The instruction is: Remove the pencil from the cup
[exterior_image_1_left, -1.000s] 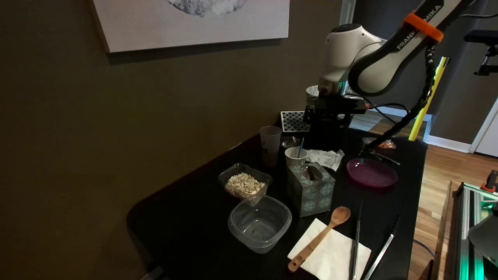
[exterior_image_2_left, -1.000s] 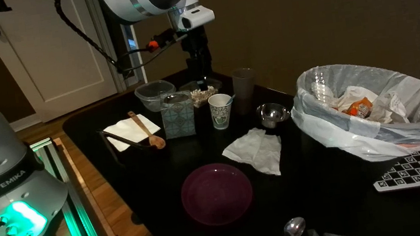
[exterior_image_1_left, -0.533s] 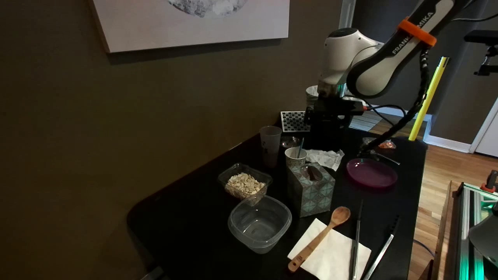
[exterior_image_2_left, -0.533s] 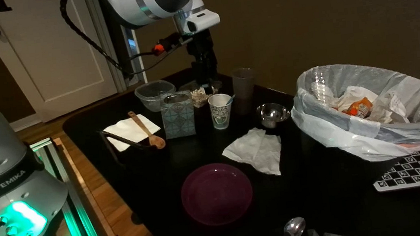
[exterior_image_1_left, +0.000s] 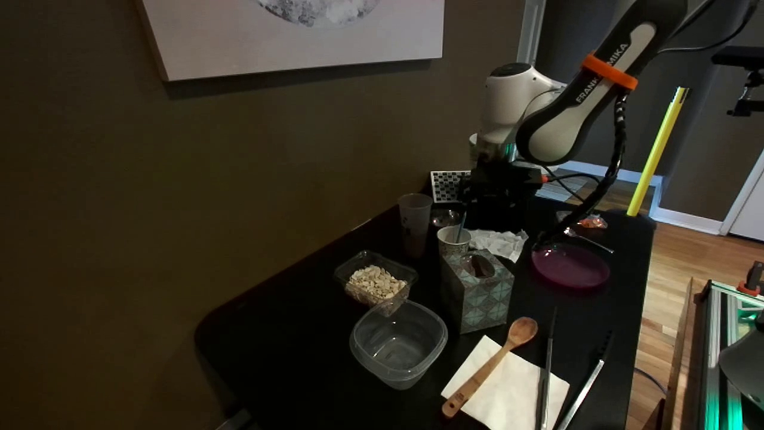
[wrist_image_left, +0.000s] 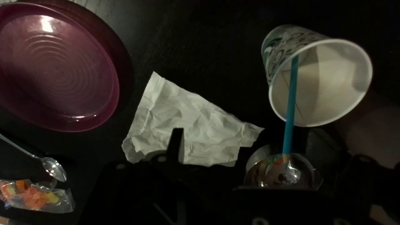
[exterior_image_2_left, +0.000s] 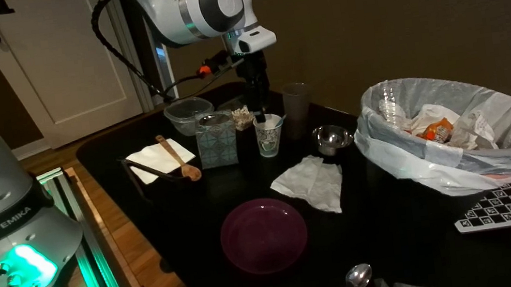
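Nearer me, the blue pencil (wrist_image_left: 290, 103) slants up out of the cup (wrist_image_left: 281, 51), its long axis leaning over the rim toward the metal bowl (exterior_image_2_left: 331, 140). Behind, the arm (exterior_image_2_left: 219, 9) bends over, gripper (exterior_image_2_left: 259, 115) pointing down, fingers (wrist_image_left: 176, 143) parted.

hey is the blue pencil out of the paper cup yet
No, in the wrist view the blue pencil runs down into the paper cup, with only its upper part jutting out.
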Tool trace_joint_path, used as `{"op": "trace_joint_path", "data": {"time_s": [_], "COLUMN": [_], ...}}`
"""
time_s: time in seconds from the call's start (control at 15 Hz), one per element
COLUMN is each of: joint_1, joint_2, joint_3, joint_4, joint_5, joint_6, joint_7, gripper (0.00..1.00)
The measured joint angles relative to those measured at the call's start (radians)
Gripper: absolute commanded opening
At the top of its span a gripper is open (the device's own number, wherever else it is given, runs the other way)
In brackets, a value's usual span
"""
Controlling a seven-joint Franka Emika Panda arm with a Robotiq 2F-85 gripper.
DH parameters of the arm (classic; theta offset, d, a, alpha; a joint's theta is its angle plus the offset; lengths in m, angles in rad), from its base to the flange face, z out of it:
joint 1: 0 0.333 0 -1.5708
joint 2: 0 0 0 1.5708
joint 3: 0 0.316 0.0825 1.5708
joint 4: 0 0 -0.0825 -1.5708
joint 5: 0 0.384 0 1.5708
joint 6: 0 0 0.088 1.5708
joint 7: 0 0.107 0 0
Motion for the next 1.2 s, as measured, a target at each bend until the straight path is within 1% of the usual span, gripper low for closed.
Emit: {"op": "trace_joint_path", "data": {"time_s": [0.53,1.0,1.2], "joint_1": [0.071,0.161,0.191], "joint_2": [0.117,0.175,0.193], "joint_3": [-0.073,-0.164,-0.191], "joint_4": [0.061,0.097,0.109], "joint_5": [0.001,0.000,0.000], "joint_6": [0.078,0.109,0.123], "joint_7": [-0.029,-0.029,-0.029], "gripper": [1.00,1.00,1.00]}}
